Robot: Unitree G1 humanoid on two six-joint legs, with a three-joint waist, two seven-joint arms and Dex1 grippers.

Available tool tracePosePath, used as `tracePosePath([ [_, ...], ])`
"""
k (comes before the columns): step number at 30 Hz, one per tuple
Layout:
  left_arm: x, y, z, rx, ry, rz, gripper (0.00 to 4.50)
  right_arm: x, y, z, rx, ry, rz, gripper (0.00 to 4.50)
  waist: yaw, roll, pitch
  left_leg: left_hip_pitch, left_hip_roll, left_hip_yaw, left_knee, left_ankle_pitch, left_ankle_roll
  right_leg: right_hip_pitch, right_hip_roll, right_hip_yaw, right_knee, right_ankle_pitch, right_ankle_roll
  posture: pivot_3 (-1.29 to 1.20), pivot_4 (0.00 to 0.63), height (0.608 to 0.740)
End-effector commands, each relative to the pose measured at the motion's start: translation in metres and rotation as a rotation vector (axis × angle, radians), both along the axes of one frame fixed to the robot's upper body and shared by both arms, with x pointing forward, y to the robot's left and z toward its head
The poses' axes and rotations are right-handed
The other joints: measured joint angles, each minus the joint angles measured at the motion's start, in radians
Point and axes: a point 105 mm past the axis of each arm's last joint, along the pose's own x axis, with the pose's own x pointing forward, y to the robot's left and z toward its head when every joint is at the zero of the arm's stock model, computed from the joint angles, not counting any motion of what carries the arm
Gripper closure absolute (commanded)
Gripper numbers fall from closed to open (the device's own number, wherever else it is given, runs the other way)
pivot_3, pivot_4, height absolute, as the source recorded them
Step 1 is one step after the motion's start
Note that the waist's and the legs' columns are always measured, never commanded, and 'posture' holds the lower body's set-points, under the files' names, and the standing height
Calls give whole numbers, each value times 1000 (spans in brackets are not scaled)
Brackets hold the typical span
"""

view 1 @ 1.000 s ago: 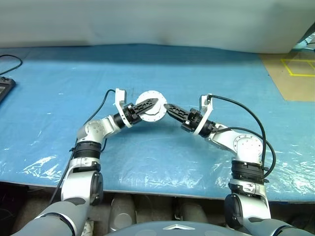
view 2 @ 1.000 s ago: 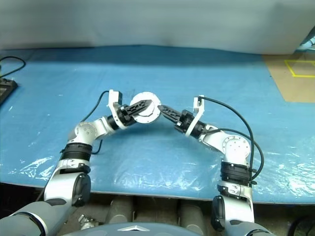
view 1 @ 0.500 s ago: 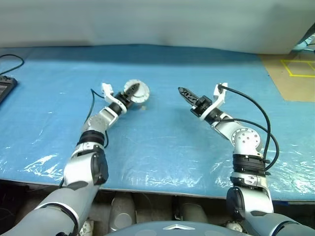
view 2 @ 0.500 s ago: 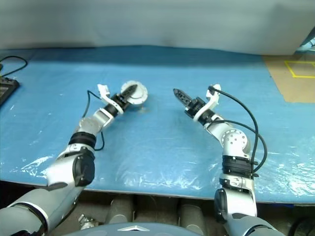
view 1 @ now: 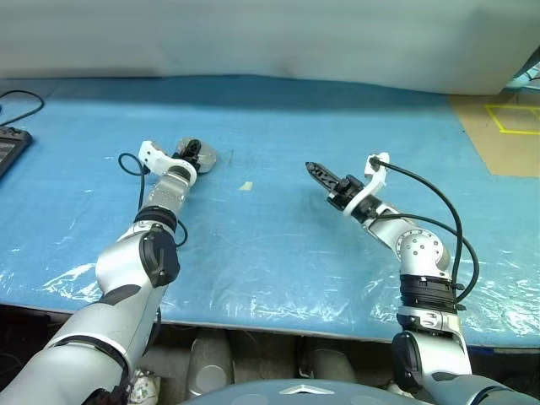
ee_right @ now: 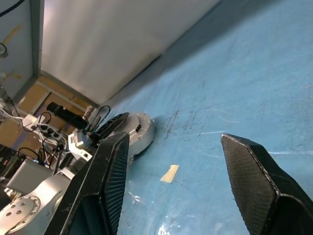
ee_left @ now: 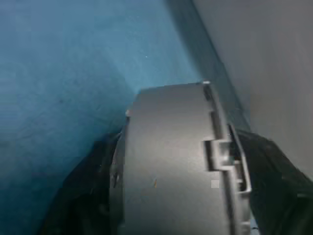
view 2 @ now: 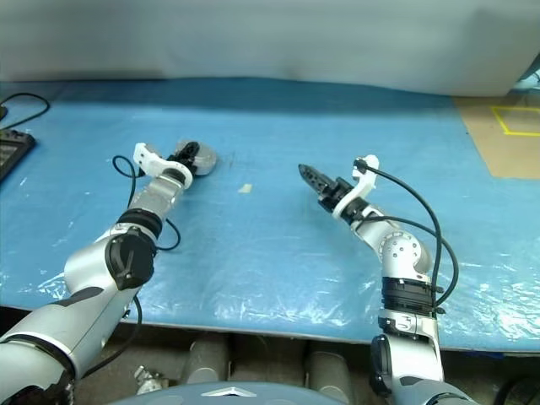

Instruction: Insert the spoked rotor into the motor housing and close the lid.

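From the head views, the left end effector (view 1: 195,152) reaches far out over the blue desk (view 1: 278,245), its black fingers closed around the motor housing (view 1: 202,158), which sits low at the desk surface just past the wrist. The right end effector (view 1: 319,172) hovers well apart on the other side, empty, with a small pale scrap (view 1: 245,186) lying between the two.

In the left wrist view the motor housing (ee_left: 176,161) is seen edge-on, its grey wall and notched rim pinched between the dark fingers (ee_left: 83,196) on either side. No spoked rotor can be made out; whether it already sits inside the can cannot be told from here.

In the right wrist view the right end effector's fingers (ee_right: 112,176) stand spread wide with nothing between them, looking across at the housing (ee_right: 139,134) held ahead.

The step in hand looks like setting the assembled housing down. Next, the left fingers would need to let go and draw back without dragging or tipping the can.
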Motion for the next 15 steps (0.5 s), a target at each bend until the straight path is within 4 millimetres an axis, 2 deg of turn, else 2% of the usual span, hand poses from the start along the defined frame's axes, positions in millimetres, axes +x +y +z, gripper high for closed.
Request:
tracePosePath([
  [1,1,26,21,134,-65,99,15,1,-3,12,14,-45,-26,1346,0,0,0,0,0,0,0,0,0,0,0,0,0,0,0,0,150,740],
  [6,-5,51,32,182,-139,170,15,5,-5,10,22,-22,-34,1346,-4,0,0,1,0,0,1,0,0,0,0,1,2,0,0,0,150,740],
  [11,-13,64,53,300,-282,179,15,7,-7,5,8,11,-43,1346,-4,0,0,1,0,0,1,0,0,0,0,1,2,0,0,0,150,740],
  [13,-15,54,69,360,-393,119,15,9,-12,5,-104,-71,-92,1346,-3,0,0,1,0,0,1,0,0,0,0,1,2,0,0,0,150,740],
  [15,-20,18,82,484,-545,-73,15,9,-19,16,-166,-228,-170,1346,2,0,0,1,0,0,1,0,0,0,-1,0,2,0,0,0,150,740],
])
